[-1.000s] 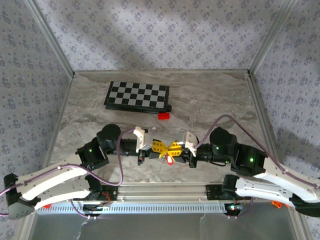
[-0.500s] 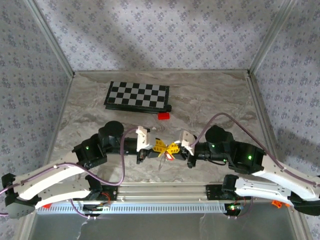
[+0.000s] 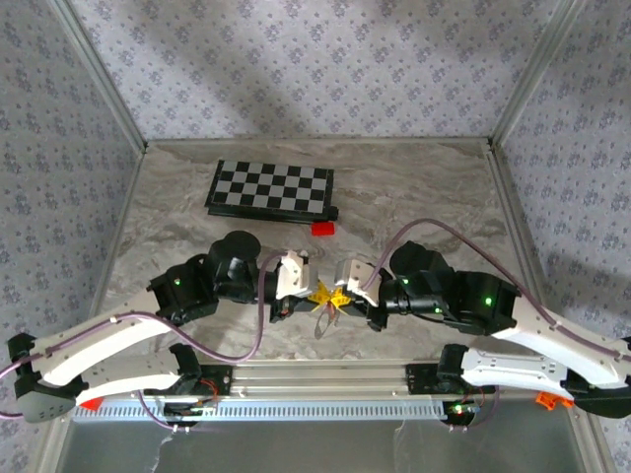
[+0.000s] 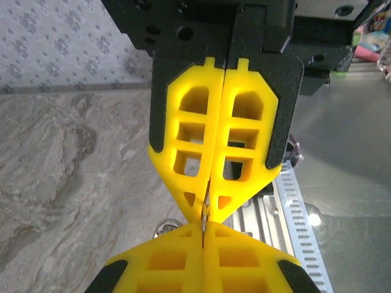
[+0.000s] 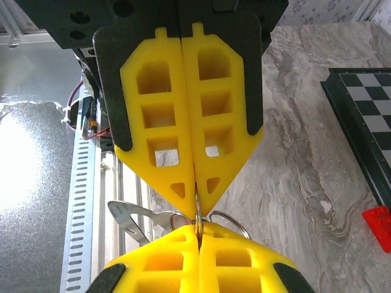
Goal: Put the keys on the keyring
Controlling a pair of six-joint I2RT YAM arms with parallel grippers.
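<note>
Between the two arms, near the front edge of the table, your left gripper and right gripper meet tip to tip. Each has its yellow fingers pressed shut on the keyring. From either wrist you see its wire edge-on, running straight from one pair of tips to the other. Count two round loops and one flat silvery key, blade pointing toward the slotted rail. Farther back lie one chessboard and one red block.
</note>
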